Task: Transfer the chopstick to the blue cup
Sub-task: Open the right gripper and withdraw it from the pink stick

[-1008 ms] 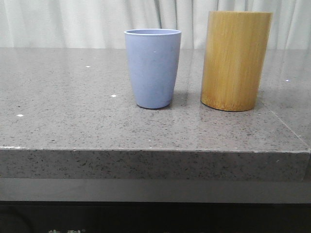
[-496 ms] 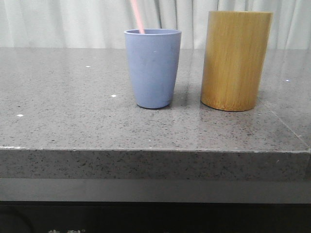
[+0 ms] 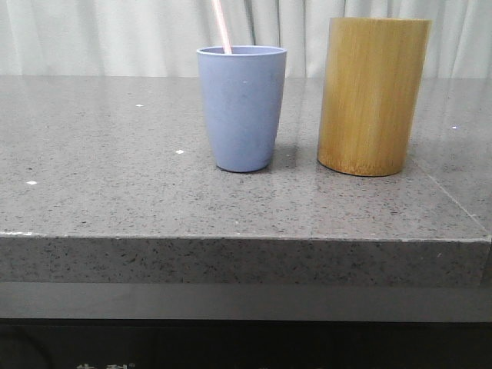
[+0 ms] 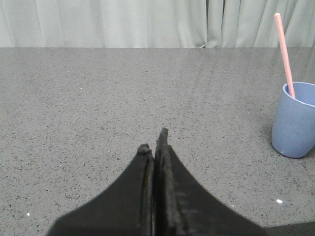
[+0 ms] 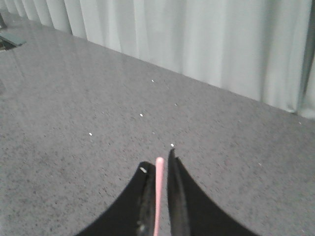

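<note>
The blue cup [image 3: 242, 108] stands upright in the middle of the grey counter. One pink chopstick [image 3: 222, 27] leans in it at its left rim, its top past the frame edge. The left wrist view shows the cup [image 4: 294, 123] and the whole upper part of the stick [image 4: 284, 54], with nothing touching its top. My left gripper [image 4: 153, 140] is shut and empty, low over the counter to the cup's left. My right gripper [image 5: 158, 160] has its jaws closed on a thin pink chopstick [image 5: 158, 196] that runs along the fingers and ends at the fingertips. Neither gripper shows in the front view.
A taller tan bamboo holder [image 3: 373, 96] stands right of the blue cup, a small gap between them. The counter's front edge [image 3: 246, 238] runs across the front view. A pale curtain hangs behind the counter.
One second ago the blue cup held nothing. Half a second ago a blurred pink stick appeared in it; now it is sharp and stands slightly further right.
</note>
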You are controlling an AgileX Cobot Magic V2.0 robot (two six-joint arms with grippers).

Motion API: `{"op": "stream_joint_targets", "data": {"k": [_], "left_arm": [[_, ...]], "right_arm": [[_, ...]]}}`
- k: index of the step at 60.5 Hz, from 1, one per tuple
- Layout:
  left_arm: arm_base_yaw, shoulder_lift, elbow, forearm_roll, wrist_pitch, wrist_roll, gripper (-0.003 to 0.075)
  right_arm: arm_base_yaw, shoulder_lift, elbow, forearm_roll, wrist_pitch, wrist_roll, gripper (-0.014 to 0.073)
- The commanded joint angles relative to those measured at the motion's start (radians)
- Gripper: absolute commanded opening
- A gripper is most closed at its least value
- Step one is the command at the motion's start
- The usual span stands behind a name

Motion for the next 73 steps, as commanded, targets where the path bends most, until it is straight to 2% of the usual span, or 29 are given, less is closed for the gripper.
{"op": "stream_joint_targets", "data": {"k": [1, 6, 20, 33, 42, 58, 73], "left_arm": [[0.002, 0.012, -0.026, -0.013, -0.085, -0.009, -0.0019], [0.002, 0.012, -0.026, -0.013, -0.085, -0.009, -0.0019], [0.002, 0.012, -0.026, -0.013, -0.085, -0.009, -0.0019], [0.002, 0.012, -0.026, -0.013, -0.085, -0.009, -0.0019], [0.002, 0.012, -0.026, -0.013, -0.085, -0.009, -0.0019], [0.002, 0.012, -0.026, -0.013, -0.083, -0.009, -0.0019], [0.002, 0.012, -0.026, -0.013, -0.083, -0.009, -0.0019]], "right_arm": [[-0.060, -0.043, -0.074, -0.012, 0.086, -0.007, -0.0025], [-0.133, -0.062, -0.071, -0.012, 0.141, -0.007, -0.0088], [-0.310, -0.131, -0.025, -0.012, 0.271, -0.007, -0.0087], [-0.465, -0.331, 0.251, 0.003, 0.195, -0.002, -0.0087], [-0.471, -0.502, 0.508, 0.044, 0.065, -0.003, -0.0087], [-0.469, -0.864, 0.898, 0.038, -0.150, -0.020, -0.0087], [-0.469, -1.117, 1.068, 0.038, -0.178, -0.023, -0.0087]]}}
